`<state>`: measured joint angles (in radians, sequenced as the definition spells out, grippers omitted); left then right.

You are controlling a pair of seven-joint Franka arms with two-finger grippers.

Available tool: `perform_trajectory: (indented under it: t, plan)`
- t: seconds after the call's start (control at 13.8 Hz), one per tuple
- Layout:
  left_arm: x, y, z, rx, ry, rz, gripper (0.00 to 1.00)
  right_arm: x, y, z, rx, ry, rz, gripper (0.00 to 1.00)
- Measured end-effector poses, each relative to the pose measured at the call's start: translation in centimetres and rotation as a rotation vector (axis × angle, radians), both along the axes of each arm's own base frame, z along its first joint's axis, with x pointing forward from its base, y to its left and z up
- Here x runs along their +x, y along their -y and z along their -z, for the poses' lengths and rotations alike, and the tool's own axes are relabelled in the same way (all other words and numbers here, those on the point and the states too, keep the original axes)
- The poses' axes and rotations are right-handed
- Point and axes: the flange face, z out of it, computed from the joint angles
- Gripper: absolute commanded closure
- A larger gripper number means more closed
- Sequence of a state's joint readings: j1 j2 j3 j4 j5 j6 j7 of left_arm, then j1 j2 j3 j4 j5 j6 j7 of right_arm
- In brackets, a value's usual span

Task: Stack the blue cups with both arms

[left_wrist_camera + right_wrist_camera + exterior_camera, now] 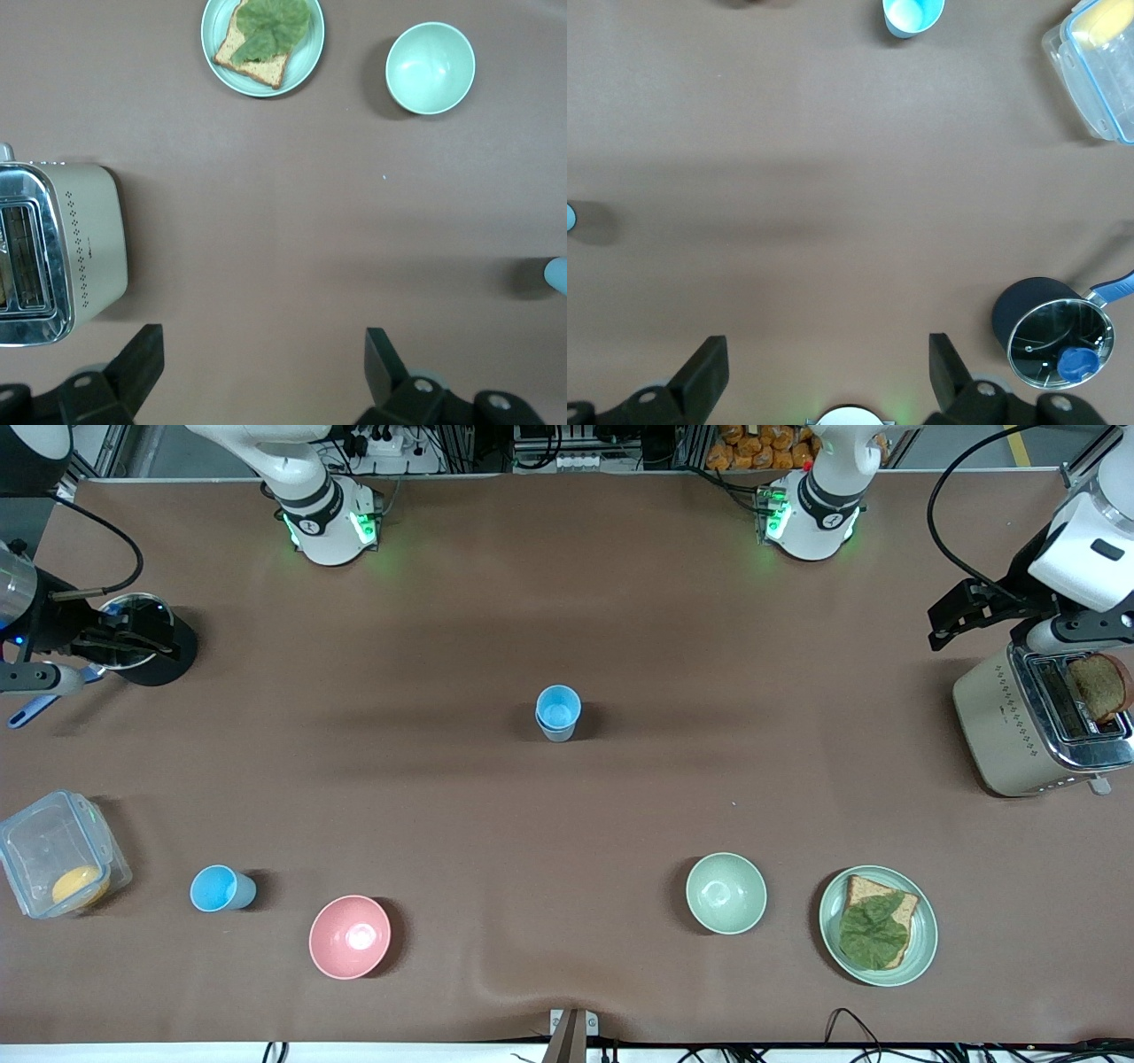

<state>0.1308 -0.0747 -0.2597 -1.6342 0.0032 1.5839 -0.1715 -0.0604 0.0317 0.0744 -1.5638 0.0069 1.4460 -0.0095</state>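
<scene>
Over bare table at the left arm's end, just beside the toaster (58,252), your left gripper (264,359) hangs with its jaws spread wide and nothing between them; your right gripper (827,363) hangs the same way at the right arm's end, wide and empty, over the cloth beside the lidded black pot (1050,330). Both sit high and pulled out to the table's ends, which I read as a parked or ready pose that leaves the middle free for whichever arm goes in. From there, look to the blue cups: at the table's centre a nested pair (557,713) stands upright, one cup seated in the other with the lower rim showing just beneath the upper, so that part of the stacking looks done. A single blue cup (221,888) stands apart, nearer the front camera and toward the right arm's end, between the clear lidded box (55,864) and the pink bowl (349,936); it seems placed for your right arm to fetch. By count: three blue cups, two bowls, pink and pale green (726,892), one plate (877,925) carrying bread and a leaf, one toaster with a slice in its slot, one pot, one box.
</scene>
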Motion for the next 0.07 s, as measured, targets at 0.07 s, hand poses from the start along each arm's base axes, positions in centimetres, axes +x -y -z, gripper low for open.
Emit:
perform_trajectory:
  t: [0.07]
  plan:
    - [-0.03, 0.0, 0.03, 0.0, -0.003, 0.0, 0.0, -0.01, -0.01, 0.0, 0.001, -0.001, 0.0, 0.0]
